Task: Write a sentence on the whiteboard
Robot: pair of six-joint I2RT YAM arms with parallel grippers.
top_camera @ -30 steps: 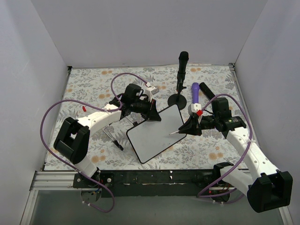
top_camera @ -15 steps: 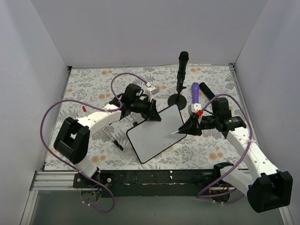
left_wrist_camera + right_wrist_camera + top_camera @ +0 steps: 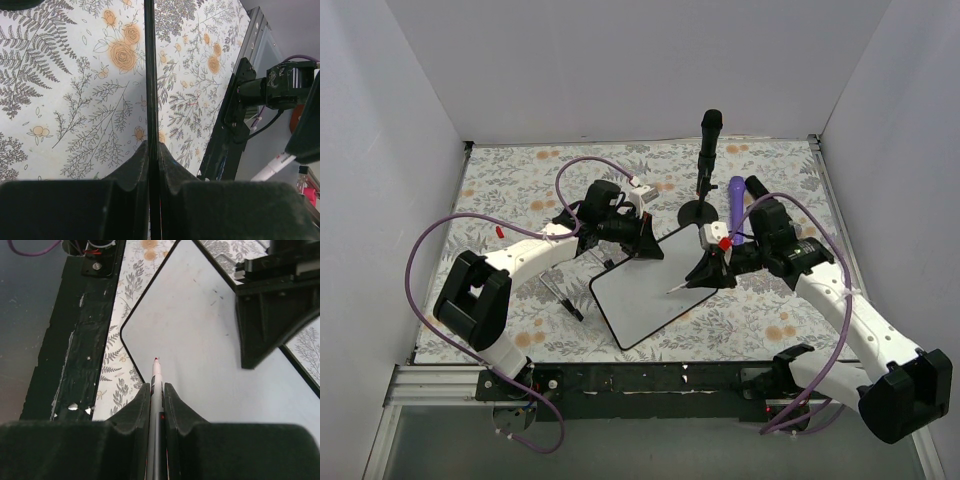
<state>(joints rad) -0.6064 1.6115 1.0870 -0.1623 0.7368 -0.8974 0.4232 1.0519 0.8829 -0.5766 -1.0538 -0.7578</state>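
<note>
The whiteboard (image 3: 645, 290) lies tilted at the table's middle, its white face blank; no red writing shows. My left gripper (image 3: 642, 245) is shut on the board's far edge, seen edge-on as a black strip (image 3: 149, 75) in the left wrist view. My right gripper (image 3: 712, 268) is shut on a white marker (image 3: 682, 285) with a red tip, held over the board's right part. In the right wrist view the marker (image 3: 156, 377) points at the board's face (image 3: 200, 335), tip near the surface; contact cannot be told.
A black stand with an upright black microphone (image 3: 705, 160) is behind the board. A purple microphone (image 3: 735, 200) and a black one (image 3: 760, 192) lie at the back right. A small red cap (image 3: 500, 231) lies at left. The black front rail (image 3: 650, 378) runs along the near edge.
My right arm has swung left and slightly forward, carrying the marker tip further over the whiteboard. The left gripper and board have not moved.
</note>
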